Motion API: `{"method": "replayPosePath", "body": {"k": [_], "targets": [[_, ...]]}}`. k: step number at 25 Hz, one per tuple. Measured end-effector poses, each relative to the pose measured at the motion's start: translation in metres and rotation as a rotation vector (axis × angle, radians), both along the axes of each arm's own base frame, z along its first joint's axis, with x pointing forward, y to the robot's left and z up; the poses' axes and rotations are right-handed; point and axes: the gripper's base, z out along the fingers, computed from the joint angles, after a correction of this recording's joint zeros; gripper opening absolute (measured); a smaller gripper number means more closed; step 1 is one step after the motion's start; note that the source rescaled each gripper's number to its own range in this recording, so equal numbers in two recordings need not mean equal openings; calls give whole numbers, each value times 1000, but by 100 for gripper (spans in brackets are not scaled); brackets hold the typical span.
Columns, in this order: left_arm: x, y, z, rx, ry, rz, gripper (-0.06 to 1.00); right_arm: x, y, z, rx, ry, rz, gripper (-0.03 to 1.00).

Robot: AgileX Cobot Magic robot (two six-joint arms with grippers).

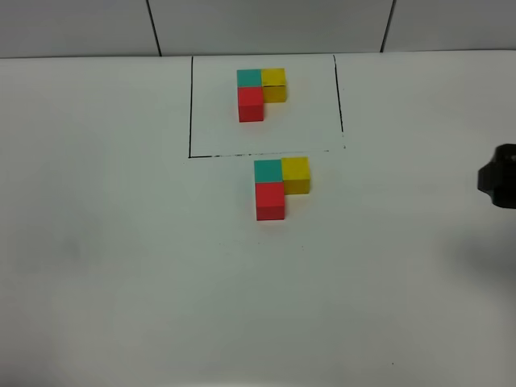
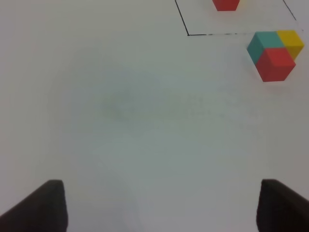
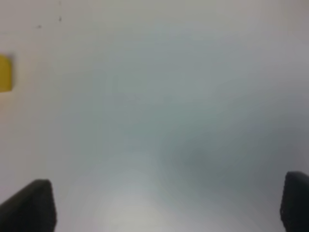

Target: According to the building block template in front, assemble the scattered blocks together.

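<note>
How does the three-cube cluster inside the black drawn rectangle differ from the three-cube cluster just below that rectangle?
The framed teal, yellow and red cube cluster sits inside the thin black drawn rectangle; the unframed teal, yellow and red cube cluster lies outside it, nearer the camera. The unframed cluster sits slightly further right. Both share the same L shape: teal corner, yellow to its right, red below.

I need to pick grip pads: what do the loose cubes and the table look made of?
The scattered blocks: probably painted wood or solid plastic; flat, even teal, yellow and red faces, crisp edges, matte with no glare. The table: a smooth white surface, perhaps laminate, with soft reflections only. Neither can be confirmed by sight.
</note>
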Motion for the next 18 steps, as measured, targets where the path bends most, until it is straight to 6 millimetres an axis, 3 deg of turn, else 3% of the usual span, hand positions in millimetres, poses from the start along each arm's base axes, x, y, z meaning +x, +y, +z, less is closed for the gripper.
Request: {"method": "replayPosePath", "body": {"k": [10,18], "targets": [[0,0,0,2,0,-1,74,-111,-7,12,1,-133,-14,87],[0,0,0,2,0,-1,74,-163,-9,-9,2,-288,8,87]]}}
